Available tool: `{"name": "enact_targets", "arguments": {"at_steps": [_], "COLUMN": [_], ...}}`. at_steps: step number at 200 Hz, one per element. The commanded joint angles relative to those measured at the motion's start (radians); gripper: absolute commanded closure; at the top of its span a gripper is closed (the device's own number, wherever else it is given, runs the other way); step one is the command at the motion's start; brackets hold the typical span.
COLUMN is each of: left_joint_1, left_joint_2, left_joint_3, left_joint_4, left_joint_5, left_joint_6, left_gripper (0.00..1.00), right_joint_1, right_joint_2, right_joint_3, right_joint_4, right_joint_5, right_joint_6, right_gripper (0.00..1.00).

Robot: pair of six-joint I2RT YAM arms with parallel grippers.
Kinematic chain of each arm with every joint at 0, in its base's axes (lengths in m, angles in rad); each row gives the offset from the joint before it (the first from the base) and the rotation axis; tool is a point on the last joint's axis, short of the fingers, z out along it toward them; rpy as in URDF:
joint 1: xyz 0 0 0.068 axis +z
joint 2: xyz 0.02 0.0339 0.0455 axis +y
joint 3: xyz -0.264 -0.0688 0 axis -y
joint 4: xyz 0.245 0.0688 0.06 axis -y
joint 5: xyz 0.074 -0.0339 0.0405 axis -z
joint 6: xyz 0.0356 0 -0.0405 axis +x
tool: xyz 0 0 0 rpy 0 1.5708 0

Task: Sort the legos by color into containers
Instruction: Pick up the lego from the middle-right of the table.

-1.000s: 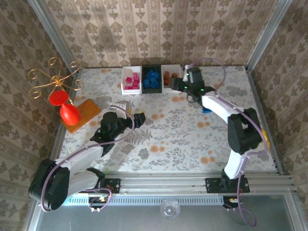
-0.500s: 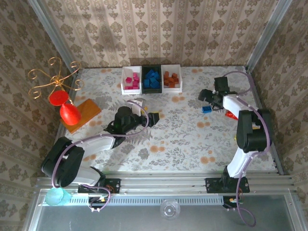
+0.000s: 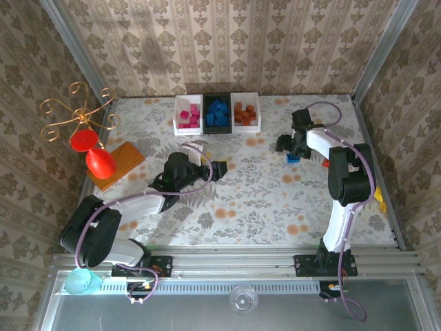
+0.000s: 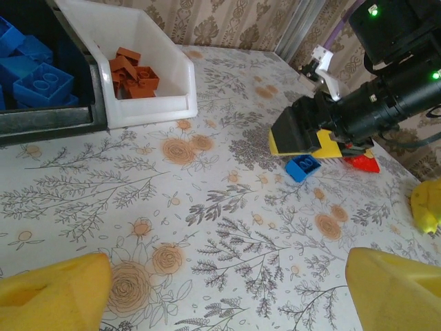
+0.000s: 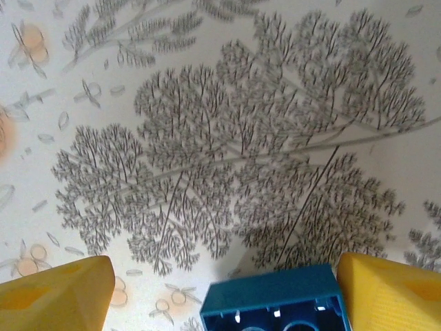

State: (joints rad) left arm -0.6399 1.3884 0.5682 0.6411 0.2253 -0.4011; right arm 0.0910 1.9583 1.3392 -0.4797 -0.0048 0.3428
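We have one blue brick (image 5: pixel 272 302) loose on the right half of the table (image 3: pixel 262 200), nearer the middle than the right edge. It is well apart from the three bins lined up at the middle of the far edge.

The right gripper (image 5: pixel 222 279) hangs straight over the brick with its jaws spread. In the right wrist view the brick sits between the two yellow fingertips (image 5: pixel 58 296), closer to the right-hand one, with bare table showing on the other side. Its visible edge runs roughly from finger to finger, so we judge the jaws would close on its ends. The view cuts off the rest of the brick, so we cannot be sure of its long axis.

The left gripper (image 4: pixel 224 289) is also open and holds nothing. It sits near the middle of the table, well short of the brick, so the right arm is clearly the nearer one.

A red packet (image 4: pixel 363 163) lies just beside the brick on the side toward the right edge, and a banana (image 4: pixel 427 205) lies farther out. The way back to the black bin (image 3: pixel 218 114), which holds the blue bricks (image 4: pixel 38 79), looks open across bare table.
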Motion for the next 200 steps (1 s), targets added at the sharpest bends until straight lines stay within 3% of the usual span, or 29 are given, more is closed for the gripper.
{"name": "enact_targets", "arguments": {"at_steps": [1, 124, 154, 200], "left_joint_1": [0.015, 0.035, 0.045, 0.082], "left_joint_2": [-0.010, -0.014, -0.017, -0.057], "left_joint_3": [-0.005, -0.012, -0.016, -0.043], "left_joint_4": [0.040, 0.049, 0.051, 0.051], "left_joint_5": [0.009, 0.028, 0.030, -0.009], "left_joint_6": [-0.025, -0.040, -0.046, -0.049], "left_gripper": [0.11, 0.11, 0.11, 0.12], "right_joint_1": [0.023, 0.056, 0.082, 0.208], "right_joint_2": [0.011, 0.031, -0.010, -0.107], "right_joint_3": [0.019, 0.026, 0.007, 0.013], "right_joint_4": [-0.104, -0.144, -0.084, 0.105], "right_joint_5": [0.062, 0.054, -0.047, -0.224], "right_joint_6": [-0.038, -0.065, -0.079, -0.016], "right_gripper": [0.17, 0.42, 0.49, 0.50]}}
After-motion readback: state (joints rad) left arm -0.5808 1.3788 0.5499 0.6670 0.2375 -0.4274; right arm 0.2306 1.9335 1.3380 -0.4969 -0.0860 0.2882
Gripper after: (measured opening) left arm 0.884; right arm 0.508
